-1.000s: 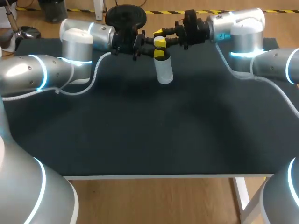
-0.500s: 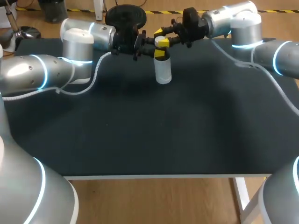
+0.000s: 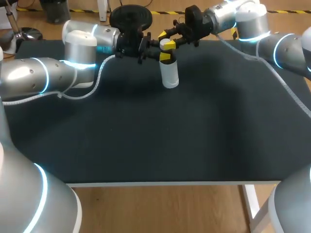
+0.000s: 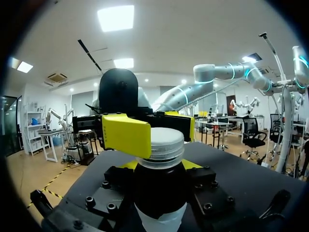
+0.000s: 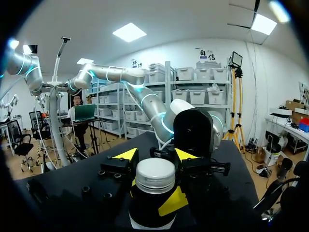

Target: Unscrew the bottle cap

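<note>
Got the right gripper (image 5: 156, 155) clamped on the cap (image 5: 154, 178), with a yellow finger (image 4: 126, 135) on each side of it, both touching. Got the left gripper (image 4: 160, 165) clamped lower down, on the dark upper part of the bottle (image 3: 170, 75) right under the cap, yellow tips pressed in from two sides. Seeing the cap seated on the bottle, silver-white, ribbed round its side; can't make out any gap at the threads. Seeing the bottle upright, base on the black table (image 3: 146, 136), body pale below the left gripper's tips and clear of both grippers there. Got the left arm (image 3: 48, 73) coming in from the bottle's left, wrist just beside the bottle. Got the right arm (image 3: 272, 43) coming in from the bottle's right and from behind it. Putting the table's far edge close behind the bottle, near edge well apart from it.
</note>
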